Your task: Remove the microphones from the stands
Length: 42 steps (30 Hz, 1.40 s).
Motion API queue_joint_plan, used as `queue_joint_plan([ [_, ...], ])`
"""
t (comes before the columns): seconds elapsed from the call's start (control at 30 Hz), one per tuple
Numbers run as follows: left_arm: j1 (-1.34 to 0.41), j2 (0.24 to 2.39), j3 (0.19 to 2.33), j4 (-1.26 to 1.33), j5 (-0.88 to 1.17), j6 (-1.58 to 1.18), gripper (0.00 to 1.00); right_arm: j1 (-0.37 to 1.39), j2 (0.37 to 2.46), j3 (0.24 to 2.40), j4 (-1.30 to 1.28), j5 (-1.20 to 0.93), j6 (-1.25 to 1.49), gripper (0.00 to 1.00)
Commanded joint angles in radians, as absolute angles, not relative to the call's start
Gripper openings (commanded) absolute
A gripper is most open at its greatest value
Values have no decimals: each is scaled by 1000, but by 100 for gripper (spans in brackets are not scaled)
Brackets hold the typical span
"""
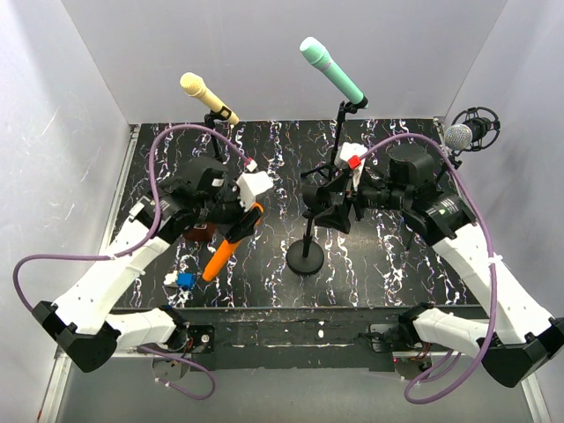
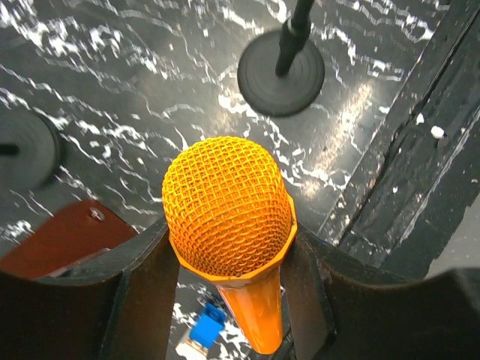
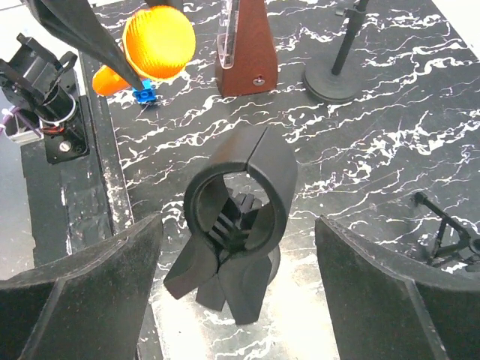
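Orange mic (image 1: pixel 231 242) was out of its holder. L gripper (image 2: pixel 229 281) was closed on it, fingers (image 2: pixel 150 292) pressed to both sides just below the mesh head, per L wrist view. In top view the mic hung slanted, head up at the gripper, tail pointing down toward the table (image 1: pixel 388 264). It sat over the near-left area, left of the stand (image 1: pixel 306 242) and apart from it. Couldn't tell whether the tail touched the surface; it ended near a small blue item (image 2: pixel 206 326). Clip (image 3: pixel 240 195) at the stand top was empty: R wrist view showed a bare ring w/ nothing seated in it. R gripper (image 3: pixel 236 232) was spread wide, one finger on each side of the clip w/ gaps visible both sides, gripping nothing. That read as a bracing or standby pose, not a hold. Brown metronome (image 3: pixel 246 52) stood on the table beyond the clip, not involved. Yellow mic (image 1: pixel 207 95) and green mic (image 1: pixel 330 70) sat in their own stands at the back, untouched. Judgement: the main removal looked done, since mic and clip were fully separated. What was left, at most, was to carry the mic clear and set it down, then let go, and to back the R arm off the stand. Risk seemed low; the slanted grip near the head could let the body swing.
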<state>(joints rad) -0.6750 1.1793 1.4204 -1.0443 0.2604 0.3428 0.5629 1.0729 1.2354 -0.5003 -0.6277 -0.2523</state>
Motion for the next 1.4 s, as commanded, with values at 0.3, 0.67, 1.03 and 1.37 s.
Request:
queue_joint_plan([
  [0.3,-664,1115,1140,-907,-101,138,0,560,1009,1460,-620,-611,-301,89],
  [0.67,-566,1186,1028,-822,-129,-81,0,560,1022,1537,-692,-578,-336,90],
  [1.03,-560,1425,965,-663,-172,-58,0,561,1031,1578,-762,-575,-362,91],
  [1.37,-548,1721,1048,-677,-175,-57,52,560,1025,1577,-762,-558,-376,91],
])
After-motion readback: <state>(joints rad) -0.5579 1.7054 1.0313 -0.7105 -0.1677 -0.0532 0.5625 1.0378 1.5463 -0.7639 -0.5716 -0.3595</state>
